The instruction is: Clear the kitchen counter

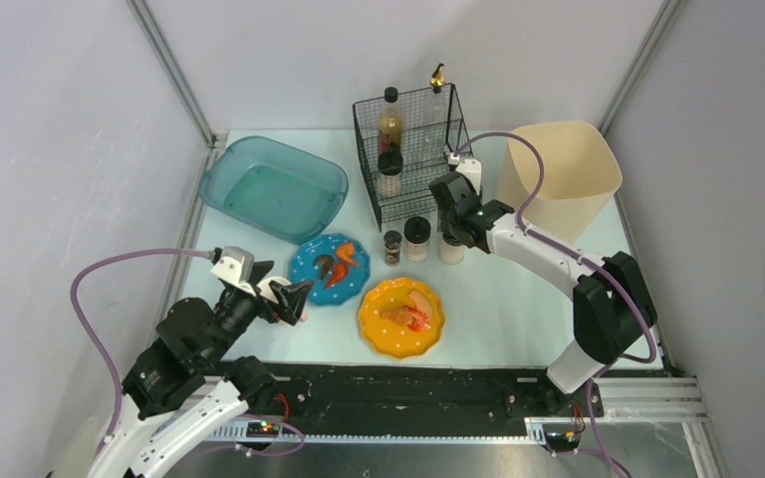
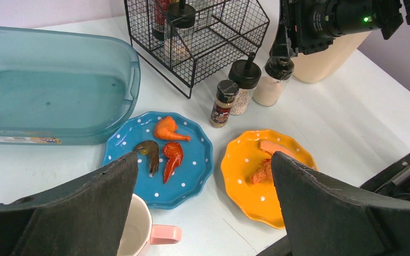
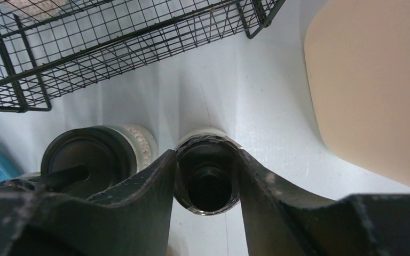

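The kitchen counter [image 1: 518, 299] is pale mint-blue. My right gripper [image 1: 450, 231] is closing on a black-lidded spice jar [image 1: 451, 249] that stands on the counter in front of the wire rack [image 1: 413, 149]. In the right wrist view the fingers [image 3: 165, 176] are on both sides of the jar's lid [image 3: 208, 181]. Two more jars [image 1: 416, 237] [image 1: 392, 246] stand to its left. My left gripper [image 1: 299, 297] is open and empty, above a pink-handled mug [image 2: 139, 229] at the front left. A blue plate [image 1: 304, 261] and an orange plate [image 1: 374, 324] hold food pieces.
A teal tub [image 1: 259, 144] sits at the back left. The wire rack holds a bottle and a jar. A beige bin [image 1: 563, 174] stands at the back right, close to my right arm. Metal frame posts rise at the back corners.
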Robot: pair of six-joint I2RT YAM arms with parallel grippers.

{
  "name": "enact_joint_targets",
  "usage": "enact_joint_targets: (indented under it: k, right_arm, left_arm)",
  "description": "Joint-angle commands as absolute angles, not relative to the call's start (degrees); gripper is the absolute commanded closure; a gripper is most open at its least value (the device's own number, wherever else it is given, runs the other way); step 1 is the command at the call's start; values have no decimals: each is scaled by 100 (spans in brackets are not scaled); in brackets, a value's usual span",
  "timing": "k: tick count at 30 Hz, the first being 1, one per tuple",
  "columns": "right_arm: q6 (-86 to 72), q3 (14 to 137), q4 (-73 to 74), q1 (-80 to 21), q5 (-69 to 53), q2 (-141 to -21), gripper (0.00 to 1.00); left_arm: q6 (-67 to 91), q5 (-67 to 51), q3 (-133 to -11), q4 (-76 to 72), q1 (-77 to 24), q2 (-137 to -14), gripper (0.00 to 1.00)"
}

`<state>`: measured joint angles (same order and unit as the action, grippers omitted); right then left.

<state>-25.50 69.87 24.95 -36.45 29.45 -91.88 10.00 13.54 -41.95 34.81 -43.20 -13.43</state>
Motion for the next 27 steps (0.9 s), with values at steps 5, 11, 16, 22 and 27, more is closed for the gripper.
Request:
enact_joint_targets:
  k: [5,11,16,22,27]
  right_arm:
    - [-2635,6996,2408,-3605,3053,-9260,78]
    - [-2532,6996,2384,-3643,3229,-9133,100]
    - [-2356,7030,2253,-3680,3307,-8836,100]
    - [-2176,7359,2408,-3690,3327,-8451,100]
    - [-1901,7944,2605,-3704,3369,-8318,100]
  left_arm:
    - [896,1379,-4190,3319,-4285,-1294,2]
    - [896,1369,-4190,3327,-4288,-1285,2]
    - [896,1359,-4186,3325,-4283,-1283,2]
    - [896,1358,-4189,3318,-4282,-1283,2]
    - [896,1355,-4192,3324,-4286,-1277,2]
